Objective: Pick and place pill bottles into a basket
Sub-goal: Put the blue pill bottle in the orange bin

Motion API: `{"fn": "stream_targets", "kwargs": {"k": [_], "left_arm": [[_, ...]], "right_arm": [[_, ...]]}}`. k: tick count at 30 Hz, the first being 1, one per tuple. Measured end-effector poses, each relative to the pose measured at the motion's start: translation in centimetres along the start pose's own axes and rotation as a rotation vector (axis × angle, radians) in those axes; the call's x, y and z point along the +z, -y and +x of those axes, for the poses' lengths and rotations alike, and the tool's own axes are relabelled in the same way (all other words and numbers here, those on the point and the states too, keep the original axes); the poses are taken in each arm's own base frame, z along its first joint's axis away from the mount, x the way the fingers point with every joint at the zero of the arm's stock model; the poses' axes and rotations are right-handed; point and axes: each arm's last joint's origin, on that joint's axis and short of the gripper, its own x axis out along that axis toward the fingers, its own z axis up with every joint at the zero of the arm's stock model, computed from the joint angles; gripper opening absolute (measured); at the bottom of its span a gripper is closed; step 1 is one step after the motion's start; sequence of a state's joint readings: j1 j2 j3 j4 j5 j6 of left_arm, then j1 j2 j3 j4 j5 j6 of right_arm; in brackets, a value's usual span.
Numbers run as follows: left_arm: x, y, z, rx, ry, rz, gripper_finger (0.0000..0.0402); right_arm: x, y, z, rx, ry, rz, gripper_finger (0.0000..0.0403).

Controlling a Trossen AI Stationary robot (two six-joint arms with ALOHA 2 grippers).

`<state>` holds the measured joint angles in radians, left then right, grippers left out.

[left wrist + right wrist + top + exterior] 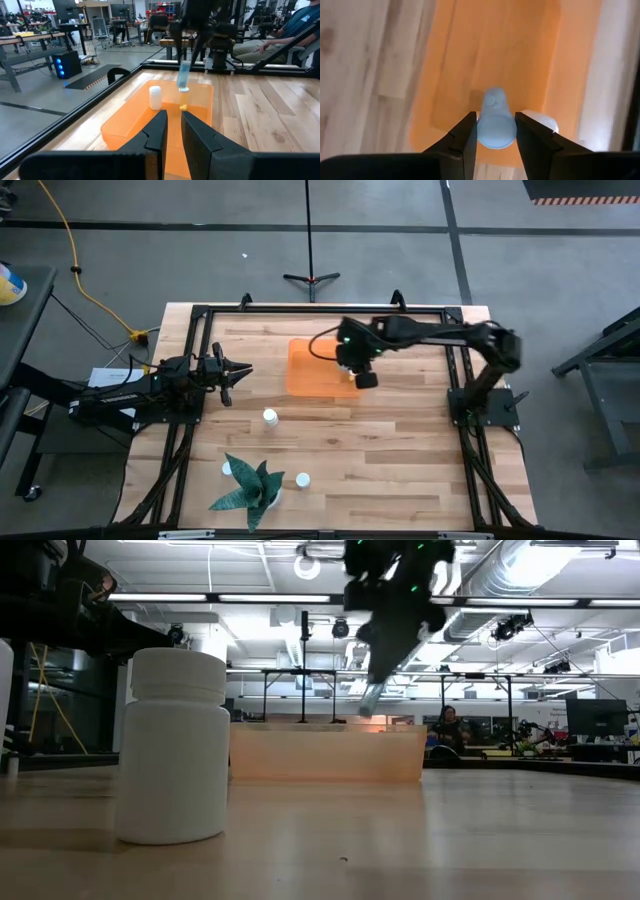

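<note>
Pill bottles show no readable label or writing in any view. One pale bluish-white bottle (496, 122) is pinched between the fingers of the right claw (357, 372), which hangs over the basket (310, 370), a shallow translucent orange bin on the far middle part of the wooden counter (400, 450). Inside the basket another white bottle (155, 97) stands upright, and a see-through bottle with a white cap and yellow contents stands near it. Three more white bottles are on the counter outside the basket: one (270, 417) in front of the basket, one (302, 479) just beside the green spiky plant (250, 485), and one (226, 469) on the other side of the plant. The left claw (237, 372) waits over the left side of the counter, well apart from the basket, its fingers close together with only a narrow gap, holding nothing. A person (295, 27) sits beyond the counter.
</note>
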<state>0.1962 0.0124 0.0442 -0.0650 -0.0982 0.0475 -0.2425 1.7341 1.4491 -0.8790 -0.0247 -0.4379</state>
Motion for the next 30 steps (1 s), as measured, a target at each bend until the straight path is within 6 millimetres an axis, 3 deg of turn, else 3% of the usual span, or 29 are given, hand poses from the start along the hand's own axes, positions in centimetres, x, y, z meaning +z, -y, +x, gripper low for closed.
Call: {"fn": "stream_targets", "kwargs": {"k": [7,14,30], "left_arm": [[0.0,0.0,0.0,-0.001,0.000,0.000,0.0092],[0.0,0.0,0.0,0.000,0.000,0.000,0.0092],[0.0,0.0,0.0,0.000,0.000,0.000,0.0092]], "right_arm": [[1.9,2.5,3.7,0.095,-0.137,0.028,0.0114],[2.7,3.4,6.5,0.161,-0.235,0.043,0.0114],[2.7,3.3,7.2,0.171,-0.243,0.043,0.0129]]}}
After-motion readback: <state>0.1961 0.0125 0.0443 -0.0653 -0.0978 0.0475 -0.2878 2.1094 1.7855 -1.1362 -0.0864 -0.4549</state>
